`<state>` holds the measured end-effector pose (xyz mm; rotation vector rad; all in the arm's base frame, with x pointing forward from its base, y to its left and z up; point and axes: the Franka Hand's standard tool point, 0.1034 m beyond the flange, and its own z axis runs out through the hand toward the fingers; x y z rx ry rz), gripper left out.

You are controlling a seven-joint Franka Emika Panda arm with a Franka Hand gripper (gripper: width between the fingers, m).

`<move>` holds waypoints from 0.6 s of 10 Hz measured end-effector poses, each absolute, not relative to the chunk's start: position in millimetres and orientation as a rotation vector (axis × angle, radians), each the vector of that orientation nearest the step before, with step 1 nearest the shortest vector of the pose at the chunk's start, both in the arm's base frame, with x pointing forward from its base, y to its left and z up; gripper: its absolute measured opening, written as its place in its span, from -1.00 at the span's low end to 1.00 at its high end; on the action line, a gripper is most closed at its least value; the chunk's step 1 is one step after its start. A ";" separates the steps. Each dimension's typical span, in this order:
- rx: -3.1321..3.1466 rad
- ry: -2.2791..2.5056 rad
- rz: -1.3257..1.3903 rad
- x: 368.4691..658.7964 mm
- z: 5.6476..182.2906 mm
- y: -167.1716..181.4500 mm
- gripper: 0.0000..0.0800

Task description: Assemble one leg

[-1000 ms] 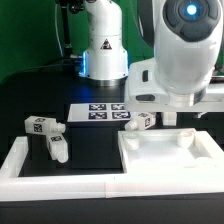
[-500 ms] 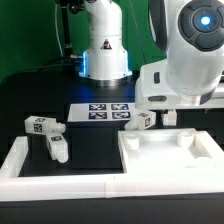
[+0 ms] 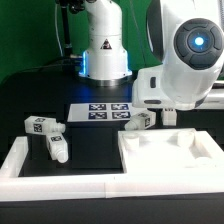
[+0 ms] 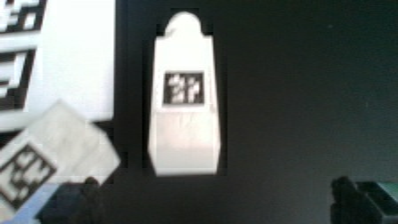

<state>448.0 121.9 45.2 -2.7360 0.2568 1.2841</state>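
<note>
The arm (image 3: 185, 50) fills the upper part of the exterior view's right, its bulky white wrist housing hanging low over the black table (image 3: 95, 150). Its pedestal stands at the back, behind the marker board (image 3: 104, 110), which lies flat on the table.

On the exterior view's right, near the front, a big square panel (image 3: 170, 155) lies flat. A raised white border (image 3: 20, 165) runs along the front and up the left side.

Four small legs show in the exterior view. Two spare legs lie well to the left, one (image 3: 42, 125) further back and one (image 3: 57, 148) nearer the front. A tagged leg (image 3: 140, 121) sits just behind the panel's back edge, beside the marker board. Another white piece (image 3: 170, 116) sits right under the wrist housing.

In the wrist view, the leg (image 4: 187, 100) lies flat on the black table, tag facing up, tapered end pointing away from the fingertips. It is probably that piece under the housing, though the exterior view hides too much to be sure. A second leg (image 4: 45, 150) lies askew just beside it, with a thin dark gap between them. A strip of the marker board (image 4: 22, 50) shows at the edge.

The claw (image 4: 217, 200) stands spread wide, its two dark fingertips (image 4: 71, 200) apart and above the table, holding nothing. The leg lies ahead of them, untouched.
</note>
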 end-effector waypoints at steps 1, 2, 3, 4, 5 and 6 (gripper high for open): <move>-2.749 0.247 1.263 444.2 42.1 127.0 0.62; -2.749 0.247 1.265 443.0 42.2 126.4 0.62; -2.749 0.250 1.263 443.5 42.0 125.7 0.62; -2.748 0.250 1.264 443.4 41.6 125.6 0.62; -2.748 0.251 1.265 443.1 40.7 125.2 0.62; -2.744 0.254 1.268 440.1 34.6 122.2 0.62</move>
